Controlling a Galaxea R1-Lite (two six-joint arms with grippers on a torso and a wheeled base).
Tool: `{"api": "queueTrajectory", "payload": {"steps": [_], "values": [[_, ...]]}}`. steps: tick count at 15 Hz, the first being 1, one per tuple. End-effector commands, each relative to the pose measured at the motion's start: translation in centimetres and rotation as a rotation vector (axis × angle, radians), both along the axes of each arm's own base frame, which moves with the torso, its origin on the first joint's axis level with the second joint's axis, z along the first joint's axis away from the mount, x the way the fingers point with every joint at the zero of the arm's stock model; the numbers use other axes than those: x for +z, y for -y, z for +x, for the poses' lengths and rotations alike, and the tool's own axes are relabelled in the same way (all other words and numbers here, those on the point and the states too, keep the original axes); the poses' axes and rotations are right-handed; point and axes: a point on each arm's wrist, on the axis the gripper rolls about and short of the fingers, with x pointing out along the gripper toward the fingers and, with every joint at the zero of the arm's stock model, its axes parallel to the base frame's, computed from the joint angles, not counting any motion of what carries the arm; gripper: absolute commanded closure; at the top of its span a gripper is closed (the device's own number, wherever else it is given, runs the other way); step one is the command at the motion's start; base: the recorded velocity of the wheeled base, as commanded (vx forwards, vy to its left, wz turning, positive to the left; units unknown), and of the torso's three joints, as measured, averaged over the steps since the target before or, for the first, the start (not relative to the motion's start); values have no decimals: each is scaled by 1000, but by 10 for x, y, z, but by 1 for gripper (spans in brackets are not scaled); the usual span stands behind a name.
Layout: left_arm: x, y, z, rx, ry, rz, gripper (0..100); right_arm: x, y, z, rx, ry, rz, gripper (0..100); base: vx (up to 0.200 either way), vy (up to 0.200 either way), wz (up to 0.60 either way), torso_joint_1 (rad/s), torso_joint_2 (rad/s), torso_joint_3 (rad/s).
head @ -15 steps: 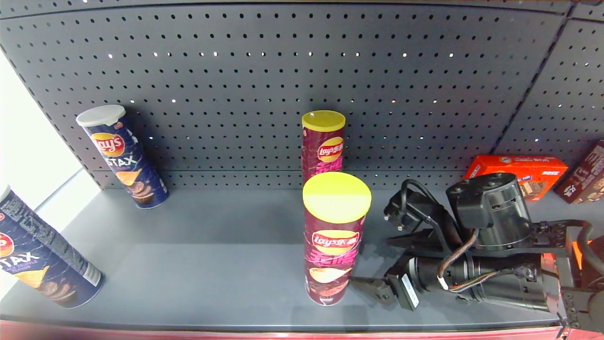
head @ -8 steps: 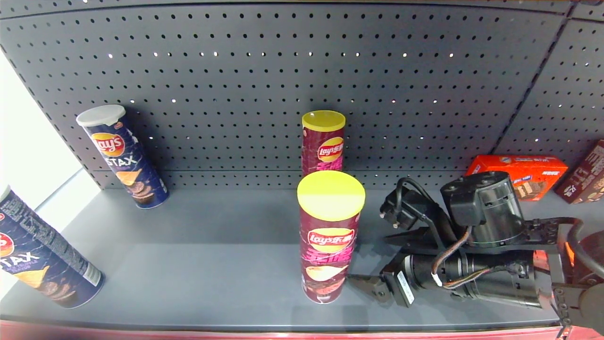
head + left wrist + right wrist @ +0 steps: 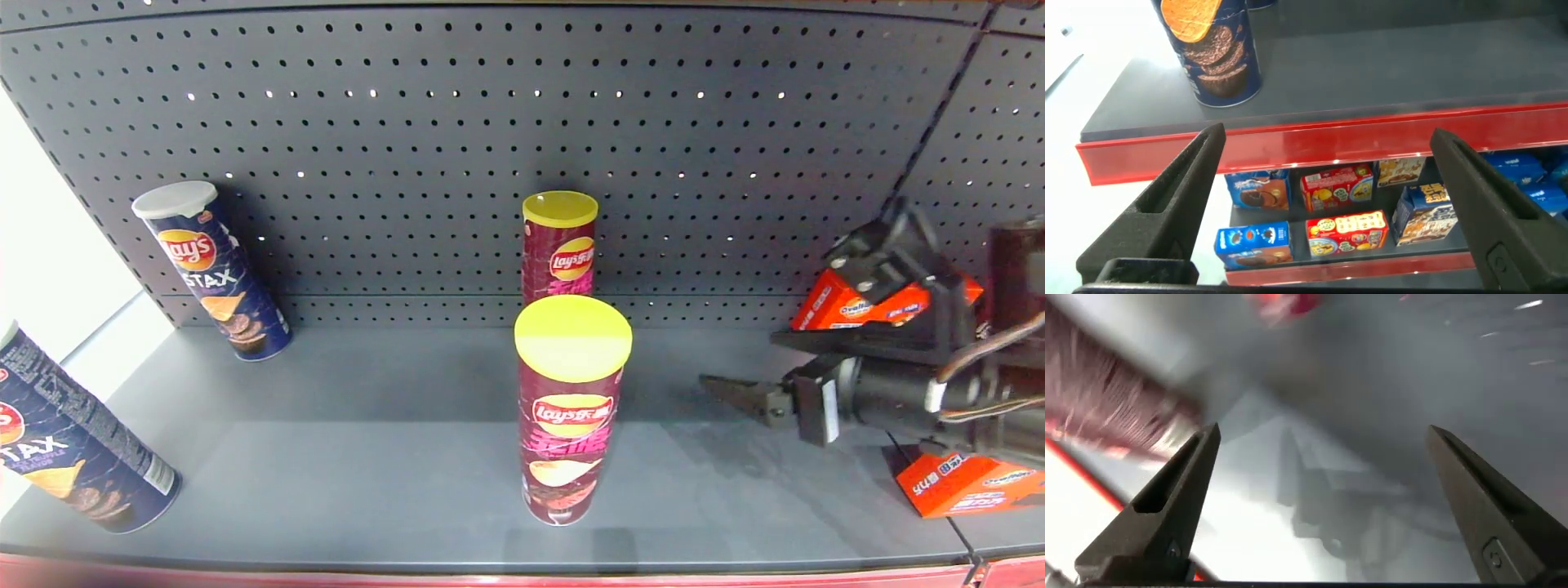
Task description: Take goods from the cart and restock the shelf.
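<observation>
Here we have the maroon chip can (image 3: 571,408) standing upright near the front edge of the grey shelf (image 3: 392,457). It has a round yellow lid on top, a red-and-yellow badge on its side and pictured chips lower down. Straight behind it, by the back panel (image 3: 490,122), stands a second maroon can (image 3: 560,245). The right gripper (image 3: 739,361) hangs to the right of the front can, apart from it, fingers spread wide with nothing between them. The left gripper (image 3: 1327,139) gapes wide too, empty, before the shelf's red edge, near a blue can (image 3: 1212,49).
</observation>
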Motion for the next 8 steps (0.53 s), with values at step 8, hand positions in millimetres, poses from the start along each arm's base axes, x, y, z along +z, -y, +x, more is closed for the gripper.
{"api": "queueTrajectory", "payload": {"steps": [8], "values": [[0, 0, 0, -3, -2, 0, 0, -54, 117, -176, -473, 369, 115, 0, 0, 0, 0, 0, 0, 0]]}}
